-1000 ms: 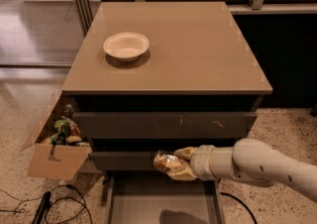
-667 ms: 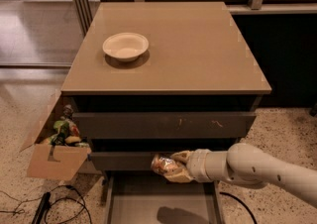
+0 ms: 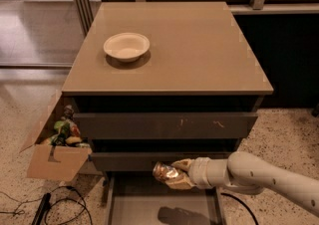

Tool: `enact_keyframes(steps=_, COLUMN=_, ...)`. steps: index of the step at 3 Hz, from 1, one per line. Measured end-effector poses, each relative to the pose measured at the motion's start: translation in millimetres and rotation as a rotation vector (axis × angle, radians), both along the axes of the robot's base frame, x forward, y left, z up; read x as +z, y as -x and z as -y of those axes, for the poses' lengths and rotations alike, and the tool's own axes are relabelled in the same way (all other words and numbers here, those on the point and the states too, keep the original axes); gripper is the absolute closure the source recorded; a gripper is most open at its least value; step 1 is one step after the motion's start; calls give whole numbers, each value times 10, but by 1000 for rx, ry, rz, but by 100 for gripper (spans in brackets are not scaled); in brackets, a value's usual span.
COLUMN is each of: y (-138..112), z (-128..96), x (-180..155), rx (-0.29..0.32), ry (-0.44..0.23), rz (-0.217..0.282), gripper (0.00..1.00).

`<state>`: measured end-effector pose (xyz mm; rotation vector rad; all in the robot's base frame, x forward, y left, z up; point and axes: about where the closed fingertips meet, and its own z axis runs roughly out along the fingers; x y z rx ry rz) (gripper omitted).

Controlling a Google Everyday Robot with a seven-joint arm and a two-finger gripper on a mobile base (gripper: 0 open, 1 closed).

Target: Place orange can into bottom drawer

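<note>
One claw [image 3: 175,174] gripping orange can [image 3: 163,170] above bottom drawer [image 3: 142,203], drawer front cropped

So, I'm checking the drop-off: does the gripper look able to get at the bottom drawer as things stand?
Probably yes. The gripper, shut on the orange can, hangs right above the bottom drawer, which is pulled out; nothing visible lies between can and tray.

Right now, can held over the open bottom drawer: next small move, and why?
Probably lower the hand straight down a little before releasing. It grips the orange can in the air, level with the middle drawer front, above the open bottom drawer, whose floor shows the shadow below. Letting go here would likely drop it.
</note>
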<state>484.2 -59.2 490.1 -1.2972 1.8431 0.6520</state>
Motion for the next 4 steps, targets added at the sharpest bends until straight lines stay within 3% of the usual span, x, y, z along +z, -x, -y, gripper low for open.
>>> enact_keyframes(steps=1, y=61, z=294, x=-129, rx=-13, ry=10, rz=-29, gripper=100)
enact_keyframes(steps=2, y=61, z=294, x=-129, rx=-13, ry=10, rz=-29, gripper=100)
enact_keyframes(steps=3, y=97, z=172, x=-395, rx=22, ry=4, rz=-77, gripper=100)
enact_keyframes(steps=4, y=220, z=45, x=-900, rx=72, ry=-5, rz=-171, gripper=100)
